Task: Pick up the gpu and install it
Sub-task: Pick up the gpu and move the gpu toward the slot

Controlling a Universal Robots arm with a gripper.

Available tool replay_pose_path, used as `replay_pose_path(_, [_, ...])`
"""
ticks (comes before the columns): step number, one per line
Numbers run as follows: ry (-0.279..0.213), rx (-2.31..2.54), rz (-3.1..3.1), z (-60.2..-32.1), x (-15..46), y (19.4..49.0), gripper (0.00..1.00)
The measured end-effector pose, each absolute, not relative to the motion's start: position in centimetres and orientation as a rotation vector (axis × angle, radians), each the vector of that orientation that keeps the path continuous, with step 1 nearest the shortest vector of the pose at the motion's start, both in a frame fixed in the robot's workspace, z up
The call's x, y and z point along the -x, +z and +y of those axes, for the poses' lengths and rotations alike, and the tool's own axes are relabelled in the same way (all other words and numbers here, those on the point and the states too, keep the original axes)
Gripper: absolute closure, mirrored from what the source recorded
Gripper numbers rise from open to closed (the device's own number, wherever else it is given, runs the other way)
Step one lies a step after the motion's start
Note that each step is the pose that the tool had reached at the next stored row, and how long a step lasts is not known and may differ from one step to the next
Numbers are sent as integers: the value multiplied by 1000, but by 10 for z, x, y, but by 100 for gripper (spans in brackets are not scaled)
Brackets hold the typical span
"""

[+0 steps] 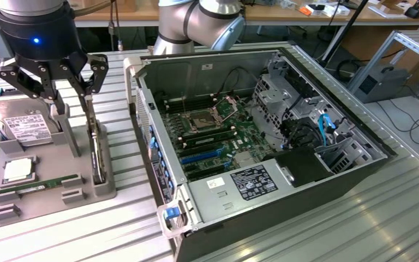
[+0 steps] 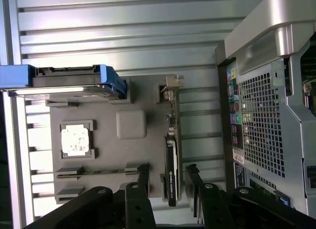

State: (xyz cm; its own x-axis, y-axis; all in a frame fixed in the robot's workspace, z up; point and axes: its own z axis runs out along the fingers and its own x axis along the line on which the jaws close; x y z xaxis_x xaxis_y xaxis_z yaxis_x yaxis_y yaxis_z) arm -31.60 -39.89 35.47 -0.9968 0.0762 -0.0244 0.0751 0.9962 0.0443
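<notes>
Exterior view, what hems in the gpu (image 1: 97, 155)?

It stands on its long edge in a slot along the grey tray's (image 1: 78, 169) side nearest the computer case (image 1: 217, 57). A narrow strip of ribbed counter (image 1: 340, 229) runs between tray and case. The case lies with its open side up, and the room over the board is free.

And the claw (image 1: 75, 109)?

Released and part open, at the card's end farther from that camera. In the wrist view its fingers (image 2: 143, 177) stand one on each side of the gpu (image 2: 170, 160), clear of both faces.

Any writing?

A white label on the hard drive (image 1: 24, 128), a black sticker (image 1: 253, 183) inside the case, and a small pale mark on the card's upper edge. None of it can be read.
</notes>
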Motion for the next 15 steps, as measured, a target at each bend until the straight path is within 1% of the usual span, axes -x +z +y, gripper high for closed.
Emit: replay_pose_path(15, [68,-118,3112,-399,316,352,58])
